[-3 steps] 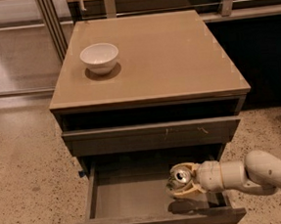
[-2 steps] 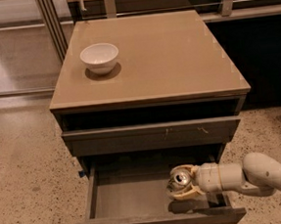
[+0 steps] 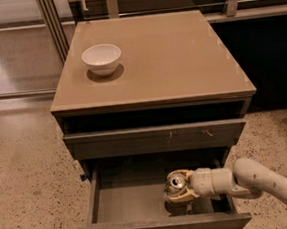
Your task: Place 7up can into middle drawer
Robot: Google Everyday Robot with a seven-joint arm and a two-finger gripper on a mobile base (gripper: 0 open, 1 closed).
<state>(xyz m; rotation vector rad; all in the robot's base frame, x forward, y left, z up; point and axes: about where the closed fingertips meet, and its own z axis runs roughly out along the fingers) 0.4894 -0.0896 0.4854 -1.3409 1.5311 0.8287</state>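
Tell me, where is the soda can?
In the camera view, the can sits gripped in the pincer over the right half of the open drawer, below the scratched drawer front.

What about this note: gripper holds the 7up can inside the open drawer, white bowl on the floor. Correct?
No. The camera view shows the white bowl on the cabinet top instead. The gripper does hold the 7up can inside the open middle drawer.

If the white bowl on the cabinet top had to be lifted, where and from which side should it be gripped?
Probably the rim of the white bowl, from straight above, one finger inside and one outside: it stands upright, mouth open, and its rounded sides taper downward. The gripper is low in the open middle drawer, shut on the 7up can.
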